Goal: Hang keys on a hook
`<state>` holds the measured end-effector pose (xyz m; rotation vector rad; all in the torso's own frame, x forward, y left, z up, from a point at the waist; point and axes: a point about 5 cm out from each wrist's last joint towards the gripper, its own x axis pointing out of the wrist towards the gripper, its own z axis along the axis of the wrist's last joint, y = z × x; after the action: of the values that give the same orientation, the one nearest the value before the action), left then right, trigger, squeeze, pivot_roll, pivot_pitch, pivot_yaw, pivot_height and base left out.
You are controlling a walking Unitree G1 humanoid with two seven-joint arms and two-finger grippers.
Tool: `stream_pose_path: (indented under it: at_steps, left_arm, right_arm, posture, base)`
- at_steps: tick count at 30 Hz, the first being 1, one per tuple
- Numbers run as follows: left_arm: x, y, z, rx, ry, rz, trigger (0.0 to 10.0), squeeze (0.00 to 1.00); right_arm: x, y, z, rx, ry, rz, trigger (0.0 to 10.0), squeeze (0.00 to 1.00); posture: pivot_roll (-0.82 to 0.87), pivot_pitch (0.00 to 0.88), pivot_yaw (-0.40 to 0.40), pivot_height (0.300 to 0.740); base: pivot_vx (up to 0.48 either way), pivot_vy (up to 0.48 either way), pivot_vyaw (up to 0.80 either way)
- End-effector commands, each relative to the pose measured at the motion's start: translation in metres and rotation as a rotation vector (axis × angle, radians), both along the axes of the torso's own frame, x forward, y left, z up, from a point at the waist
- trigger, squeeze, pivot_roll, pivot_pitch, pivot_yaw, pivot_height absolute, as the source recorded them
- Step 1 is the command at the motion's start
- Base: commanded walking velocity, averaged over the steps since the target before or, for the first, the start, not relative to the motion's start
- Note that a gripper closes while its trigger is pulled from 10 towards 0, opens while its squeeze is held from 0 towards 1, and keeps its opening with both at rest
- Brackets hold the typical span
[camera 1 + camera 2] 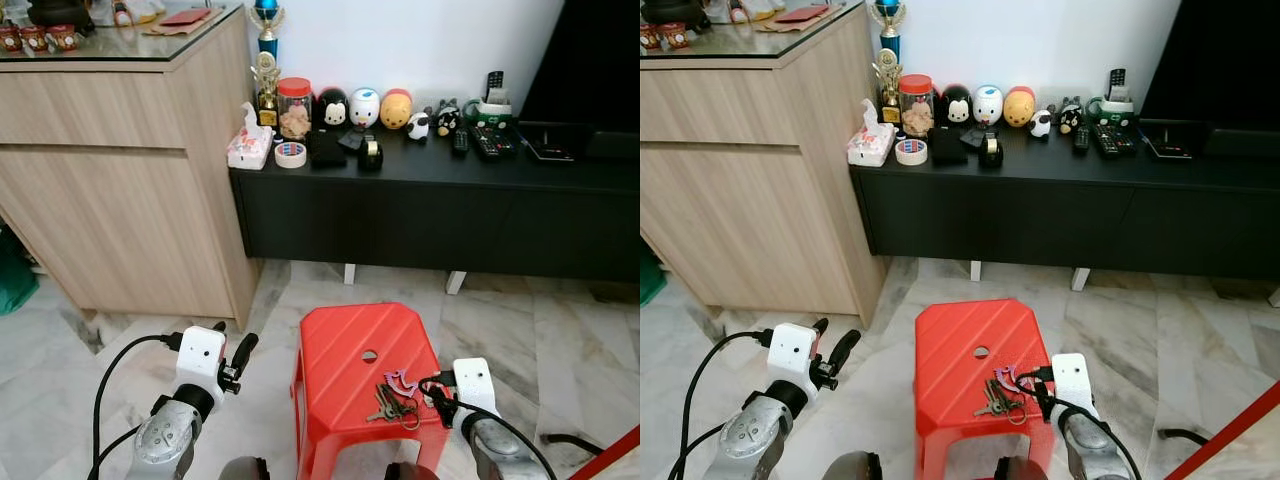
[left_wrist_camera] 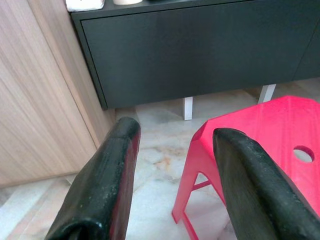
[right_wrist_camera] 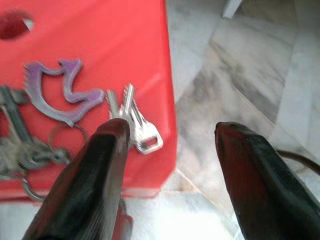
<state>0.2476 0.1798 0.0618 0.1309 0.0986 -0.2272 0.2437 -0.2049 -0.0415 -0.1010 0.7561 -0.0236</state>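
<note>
**Keys on the stool, nothing picked up so far**

The keys point(image 1: 394, 403) lie in a loose bunch on the red stool point(image 1: 350, 345), near its right edge. The right gripper point(image 3: 167, 150) hovers just beside them, fingers wide apart and empty. The left gripper point(image 2: 172, 165) is open too. I reckon they're light, jangly and floppy, so grab the purple charm point(image 3: 60, 90) or ring.

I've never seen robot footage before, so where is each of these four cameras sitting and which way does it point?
Left eye view: head, looking down at the red plastic stool; both silver arms show.
Right eye view: head, same scene, bunch of metal keys on the stool.
Left wrist view: along the open left gripper toward the black low cabinet.
Right wrist view: along the open right gripper at the keys.
All share the stool.
</note>
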Motion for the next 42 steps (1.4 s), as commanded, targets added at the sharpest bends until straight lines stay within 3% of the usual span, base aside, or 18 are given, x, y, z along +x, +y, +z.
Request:
stream_pose_path:
  at_steps: [1,2,3,4,7,8,10,11,21,42]
  left_arm:
    - [-0.001,-0.001,-0.001,0.004,0.018,-0.011,10.0,0.0]
    - [-0.001,-0.001,-0.001,0.004,0.017,-0.011,10.0,0.0]
    - [-0.001,-0.001,-0.001,0.006,0.017,-0.012,10.0,0.0]
    - [-0.001,-0.001,-0.001,0.007,0.017,-0.012,10.0,0.0]
    - [-0.001,0.0,-0.001,0.01,0.017,-0.011,10.0,0.0]
    - [-0.001,0.0,0.0,0.012,0.016,-0.012,10.0,0.0]
    - [-0.001,0.0,0.0,0.013,0.016,-0.013,10.0,0.0]
    - [0.0,0.0,0.0,0.015,0.015,-0.014,10.0,0.0]
    - [0.017,-0.004,0.009,0.016,-0.023,-0.026,10.0,0.0]
    - [0.012,-0.005,0.007,0.017,-0.013,-0.034,10.0,0.0]
  right_arm:
    - [0.002,0.001,0.0,0.031,0.018,0.004,10.0,0.0]
    - [0.002,0.001,0.0,0.039,0.021,0.011,10.0,0.0]
    - [0.003,0.002,0.0,0.043,0.023,0.016,10.0,0.56]
    - [0.004,0.003,0.0,0.048,0.021,0.014,10.0,1.0]
    - [0.007,0.004,0.002,0.043,0.021,0.017,10.0,1.0]
    - [0.009,0.004,0.003,0.037,0.019,0.022,10.0,0.76]
    - [0.01,0.004,0.003,0.033,0.018,0.025,10.0,0.76]
    - [0.011,0.005,0.004,0.035,0.015,0.024,10.0,0.0]
    - [0.022,0.009,0.013,0.102,-0.075,-0.027,10.0,0.0]
    - [0.021,0.012,0.01,0.09,-0.041,-0.025,10.0,0.0]
  posture:
    - [0.05,0.0,-0.025,0.626]
    - [0.05,0.0,-0.025,0.626]
    - [0.05,0.0,-0.025,0.626]
    - [0.06,0.0,-0.023,0.626]
    - [0.06,0.0,-0.019,0.626]
    - [0.06,0.0,-0.019,0.626]
    - [0.06,0.0,-0.018,0.626]
    - [0.06,0.0,-0.018,0.626]
    - [0.06,0.0,-0.005,0.626]
    - [0.07,0.0,0.003,0.607]
  base:
    - [0.0,0.0,0.0]
    - [0.0,0.0,0.0]
    - [0.0,0.0,0.0]
    - [0.0,0.0,0.0]
    - [0.0,0.0,0.0]
    - [0.0,0.0,0.0]
    - [0.0,0.0,0.0]
    - [0.0,0.0,0.0]
    - [0.0,0.0,0.0]
    - [0.0,0.0,0.0]
